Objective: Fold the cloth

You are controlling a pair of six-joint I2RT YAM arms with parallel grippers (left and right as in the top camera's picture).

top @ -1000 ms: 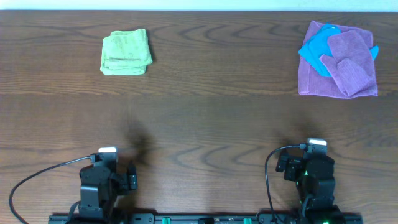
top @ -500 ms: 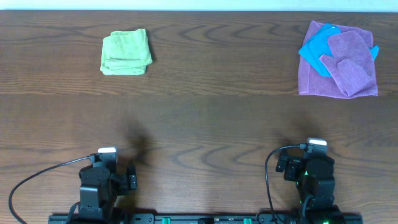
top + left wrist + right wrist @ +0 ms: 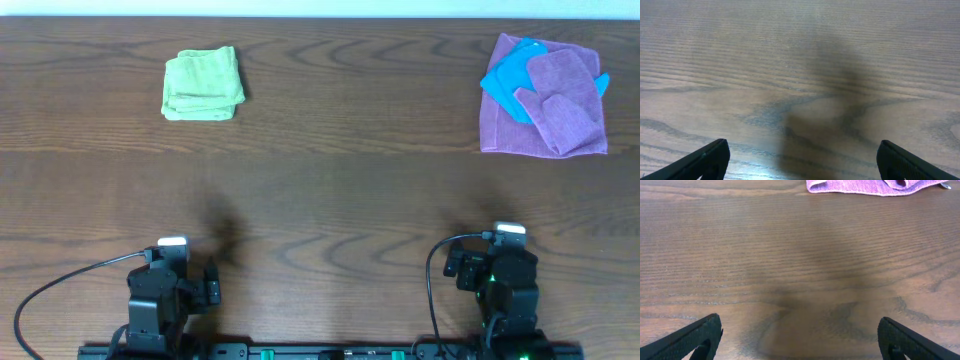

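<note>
Both hands are released. The left hand shows its two black fingertips spread to the lower corners of its wrist view, with nothing between them and only the dark wood-grain bench beneath. The right hand is likewise spread and empty. Both sit at the near edge of the bench, well apart from all cloth.

A folded light-green cloth lies far left. A rumpled purple cloth lies far right, its near edge also visible at the top of the right wrist view. A bright blue cloth rests on it, partly under a purple layer. Whether the purple is one piece or two cannot be told.
</note>
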